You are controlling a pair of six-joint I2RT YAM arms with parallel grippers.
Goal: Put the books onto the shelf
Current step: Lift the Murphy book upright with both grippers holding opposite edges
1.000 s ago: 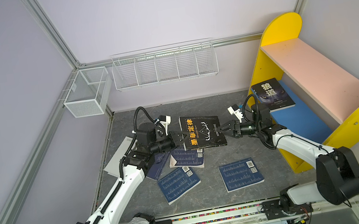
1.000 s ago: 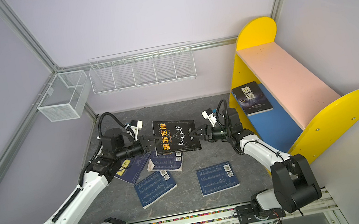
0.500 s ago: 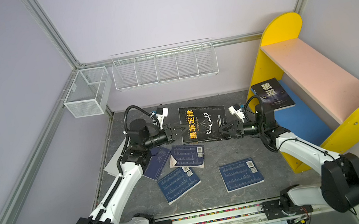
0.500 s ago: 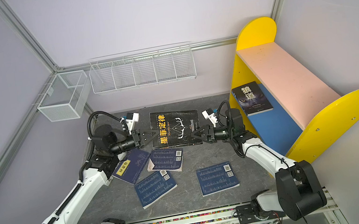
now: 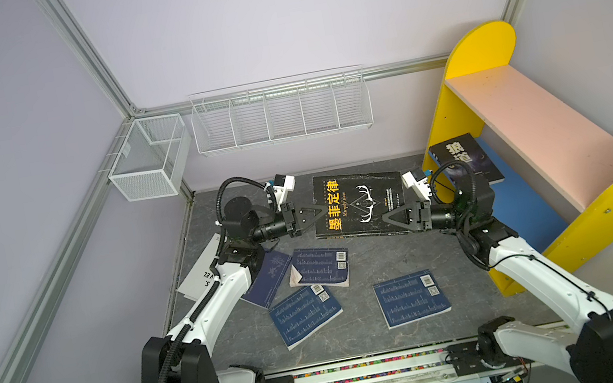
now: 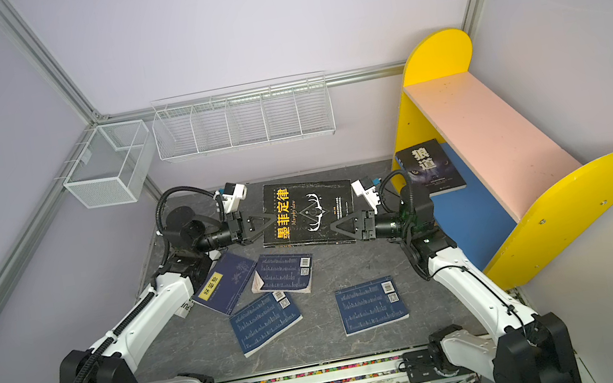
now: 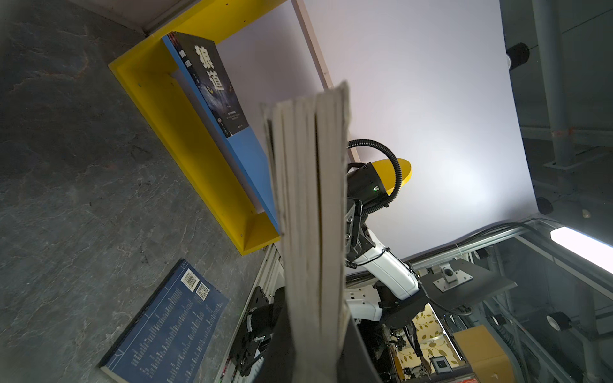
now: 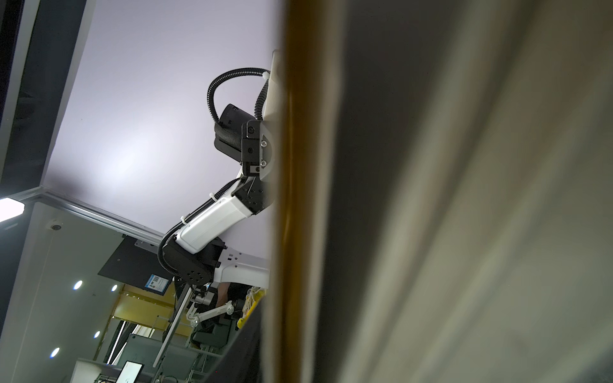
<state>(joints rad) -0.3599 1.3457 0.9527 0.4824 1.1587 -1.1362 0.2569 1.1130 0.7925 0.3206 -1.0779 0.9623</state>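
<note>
Both arms reach in from the front rail, forearms sloping up and back, wrists bent so the two pincers point at each other across the middle of the surface. Between them the black book with the yellow title hangs face up, tilted, clear of the surface. The left pincer is nearly closed on the book's left edge; its wrist view shows the page block running between the jaws. The right pincer sits over the book's near right corner, but I cannot tell whether it has clamped, as its own camera is blurred by the book. The shelf stands at the right, with another black book lying on its blue lower board. Four navy paperbacks lie scattered below the arms.
</note>
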